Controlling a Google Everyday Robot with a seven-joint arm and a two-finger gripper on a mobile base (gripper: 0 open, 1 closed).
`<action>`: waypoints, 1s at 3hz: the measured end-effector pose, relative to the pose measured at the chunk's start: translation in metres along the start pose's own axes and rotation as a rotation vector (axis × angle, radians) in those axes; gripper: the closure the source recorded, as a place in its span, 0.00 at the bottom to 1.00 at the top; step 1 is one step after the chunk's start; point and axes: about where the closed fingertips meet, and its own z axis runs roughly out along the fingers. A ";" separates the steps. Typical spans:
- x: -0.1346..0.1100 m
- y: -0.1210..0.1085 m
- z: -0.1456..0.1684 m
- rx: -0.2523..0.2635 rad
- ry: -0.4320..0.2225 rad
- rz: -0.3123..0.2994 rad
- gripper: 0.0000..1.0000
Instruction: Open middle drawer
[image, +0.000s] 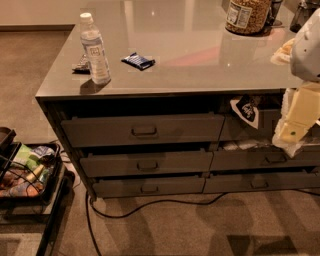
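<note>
The middle drawer (146, 163) is a dark-grey flat front with a small rectangular pull handle (147, 165), in the left column under the grey counter (200, 55). It sits between a taller-fronted drawer (144, 130) above and a slimmer one (148, 186) below. All three fronts stand a little out from the frame. My gripper (289, 134) is at the far right on a cream and white arm. It hangs in front of the right column of drawers, well to the right of the middle drawer's handle and not touching it.
On the counter are a water bottle (95, 50), a blue snack packet (138, 61) and a jar (248, 15). A snack bag (246, 111) pokes from the upper right drawer. A black cable (150, 205) lies on the carpet. A wire cart of snacks (25, 175) stands at left.
</note>
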 end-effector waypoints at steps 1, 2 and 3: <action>0.000 0.000 0.000 0.000 0.000 0.000 0.00; -0.002 -0.008 0.009 0.036 -0.057 -0.035 0.00; -0.012 -0.013 0.025 0.100 -0.188 -0.120 0.00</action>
